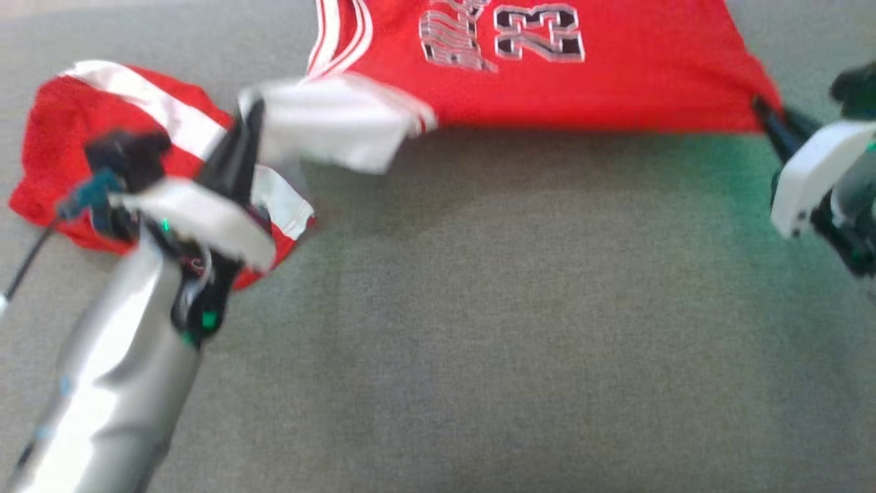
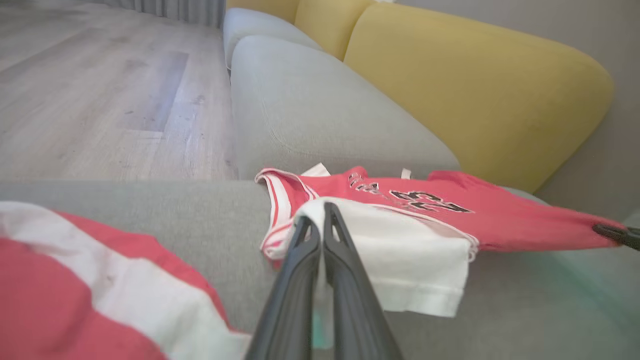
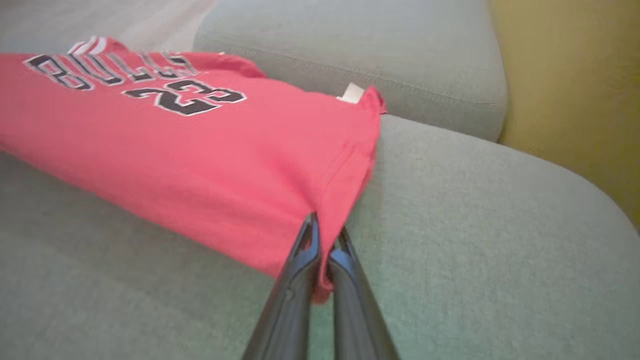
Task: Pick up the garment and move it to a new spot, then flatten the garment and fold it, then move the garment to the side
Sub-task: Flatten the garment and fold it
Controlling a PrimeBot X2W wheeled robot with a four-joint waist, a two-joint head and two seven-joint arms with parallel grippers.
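A red basketball jersey (image 1: 602, 75) with a black "23" and a white sleeve (image 1: 335, 127) hangs stretched over the grey sofa seat (image 1: 479, 308). My left gripper (image 1: 252, 109) is shut on the white sleeve's edge, seen up close in the left wrist view (image 2: 320, 212). My right gripper (image 1: 761, 108) is shut on the jersey's red hem corner at the right, and the right wrist view shows its fingertips pinching the red cloth (image 3: 325, 232). Between the two grips the jersey (image 3: 165, 150) is pulled taut, its lower edge raised off the cushion.
A second red garment with white stripes (image 1: 89, 144) lies crumpled on the seat at the left, under my left arm. Yellow back cushions (image 2: 475, 85) rise behind the seat. Wooden floor (image 2: 100, 85) lies beyond the sofa's end.
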